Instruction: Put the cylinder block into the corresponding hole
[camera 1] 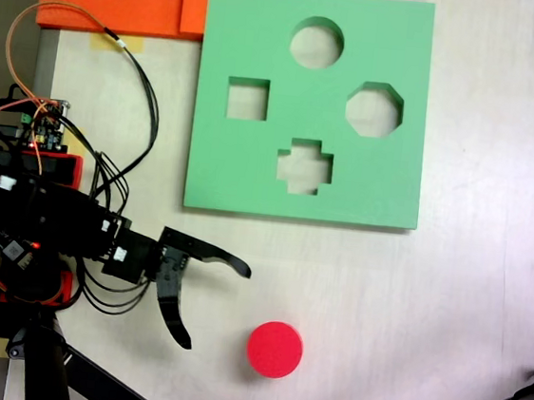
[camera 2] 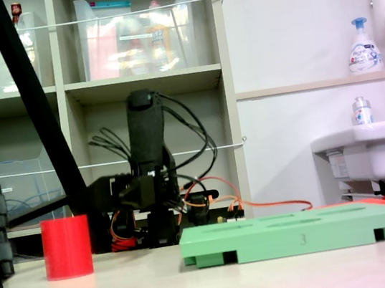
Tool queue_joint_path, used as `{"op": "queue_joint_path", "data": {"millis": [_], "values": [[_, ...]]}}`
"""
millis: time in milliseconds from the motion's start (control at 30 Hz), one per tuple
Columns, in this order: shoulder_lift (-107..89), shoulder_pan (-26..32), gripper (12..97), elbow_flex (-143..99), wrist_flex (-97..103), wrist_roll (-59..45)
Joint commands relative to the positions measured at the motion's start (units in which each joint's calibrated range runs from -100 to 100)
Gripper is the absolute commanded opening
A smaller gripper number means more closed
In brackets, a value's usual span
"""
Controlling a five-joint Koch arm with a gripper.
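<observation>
Pale table (camera 1: 464, 326); cylinder block (camera 1: 275, 350) beside spread hand (camera 1: 216, 308); board (camera 1: 252, 160) apart

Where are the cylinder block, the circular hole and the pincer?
cylinder block (camera 1: 275, 350): fixed view from above, flat round top.
green board (camera 1: 313, 76): same view, foam just below its circular hole.
pincer (camera 1: 216, 307): same view, between its open tips.

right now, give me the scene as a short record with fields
gripper: open, jaws spread wide, left of the cylinder in the view from above, holding nothing
cylinder: red, upright on the table, apart from the gripper, below the board in that view
board: green, flat on the table, four cutouts
round hole: empty, on the board's far side from the cylinder
other cutouts: square, octagon, cross, all empty
</observation>
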Motion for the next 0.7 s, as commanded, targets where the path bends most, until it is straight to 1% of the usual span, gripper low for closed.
{"op": "queue_joint_path", "data": {"millis": [0, 100, 167, 200, 433, 467, 533, 667], "values": [[4.3, -0.1, 80.3, 0.8, 7.7, 0.3], [10.9, -0.5, 80.4, 4.3, 8.4, 0.3], [18.3, -0.7, 84.9, 8.1, 8.4, 0.3], [22.2, -0.8, 85.8, 9.9, 8.4, 0.3], [39.2, -2.0, 86.1, 21.7, 8.4, 0.3], [41.7, -2.1, 87.4, 23.3, 8.4, 0.4], [44.9, -2.1, 89.5, 26.2, 8.4, 0.4], [49.3, -2.1, 89.5, 31.0, 8.4, 0.5]]}}
